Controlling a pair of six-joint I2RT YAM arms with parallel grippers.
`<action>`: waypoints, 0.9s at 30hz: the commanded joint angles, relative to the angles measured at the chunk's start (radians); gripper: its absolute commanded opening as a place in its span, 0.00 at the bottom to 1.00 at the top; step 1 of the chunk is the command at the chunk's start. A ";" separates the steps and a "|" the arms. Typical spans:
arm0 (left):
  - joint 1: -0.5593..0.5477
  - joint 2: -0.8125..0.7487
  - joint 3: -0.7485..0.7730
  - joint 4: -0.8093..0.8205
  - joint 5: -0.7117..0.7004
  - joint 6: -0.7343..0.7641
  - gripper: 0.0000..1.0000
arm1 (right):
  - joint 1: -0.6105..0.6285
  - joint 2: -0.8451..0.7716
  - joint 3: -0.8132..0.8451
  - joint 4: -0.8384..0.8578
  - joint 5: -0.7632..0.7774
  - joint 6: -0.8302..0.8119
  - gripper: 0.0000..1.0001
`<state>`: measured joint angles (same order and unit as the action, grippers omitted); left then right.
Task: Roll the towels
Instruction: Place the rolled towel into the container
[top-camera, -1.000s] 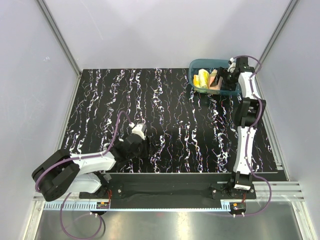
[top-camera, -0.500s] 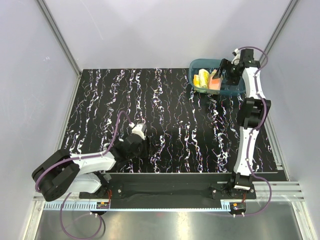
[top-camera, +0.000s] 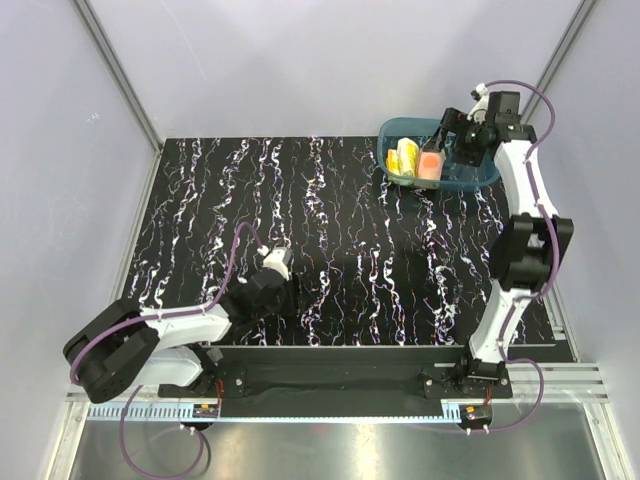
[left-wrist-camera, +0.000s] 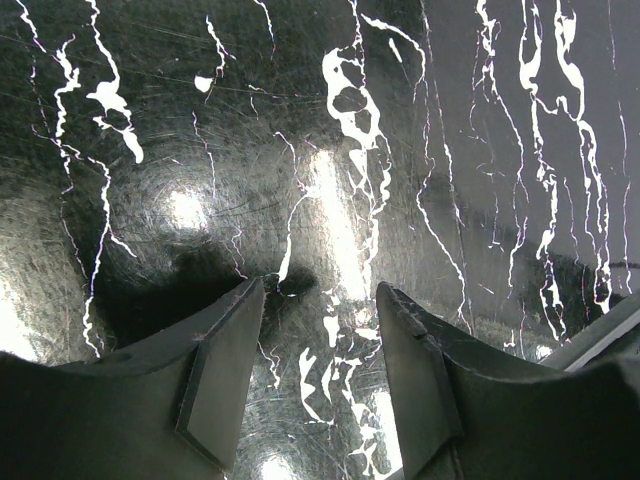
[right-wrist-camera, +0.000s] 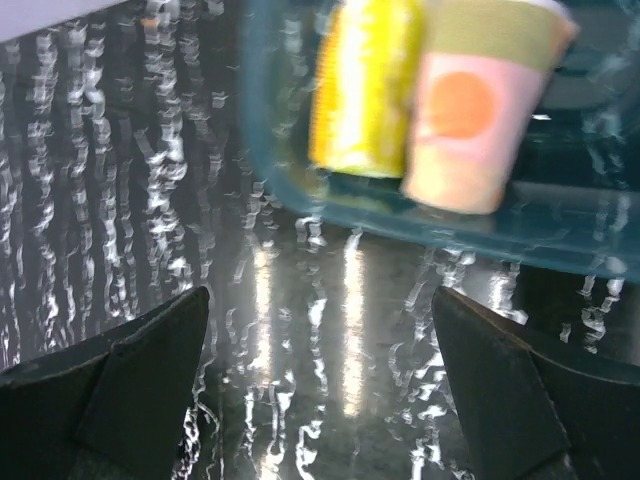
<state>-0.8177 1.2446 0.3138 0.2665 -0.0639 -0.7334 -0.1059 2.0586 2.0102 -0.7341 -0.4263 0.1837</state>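
Two rolled towels lie side by side in the teal tub (top-camera: 476, 181) at the back right. One is yellow and white. The other (top-camera: 430, 164) (right-wrist-camera: 470, 115) is pale with an orange dot and an olive band. My right gripper (top-camera: 457, 138) (right-wrist-camera: 320, 385) hovers above the tub's right part, open wide and empty, with the rolls ahead of its fingertips. My left gripper (top-camera: 266, 287) (left-wrist-camera: 318, 345) rests low over the black marbled table at the front left, jaws apart with only bare table between them.
The tub's near wall (right-wrist-camera: 450, 235) crosses the right wrist view in front of the rolls. The black table with white streaks (top-camera: 330, 210) spans the workspace between grey walls. Both arm bases sit on the rail at the near edge.
My right arm has drawn up and back to the right, away from the pale roll in the tub. The left arm has not moved.
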 joint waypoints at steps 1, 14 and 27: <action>-0.001 0.009 -0.045 -0.087 -0.040 0.015 0.56 | 0.070 -0.199 -0.150 0.154 0.009 0.008 1.00; -0.003 -0.318 -0.001 -0.257 -0.115 0.088 0.59 | 0.230 -0.902 -0.949 0.476 -0.115 0.177 1.00; 0.003 -0.614 0.188 -0.423 -0.867 0.353 0.91 | 0.258 -1.230 -1.252 0.535 -0.160 0.298 1.00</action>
<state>-0.8165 0.6395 0.4915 -0.1627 -0.6201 -0.4778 0.1444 0.8654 0.7662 -0.2512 -0.5697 0.4534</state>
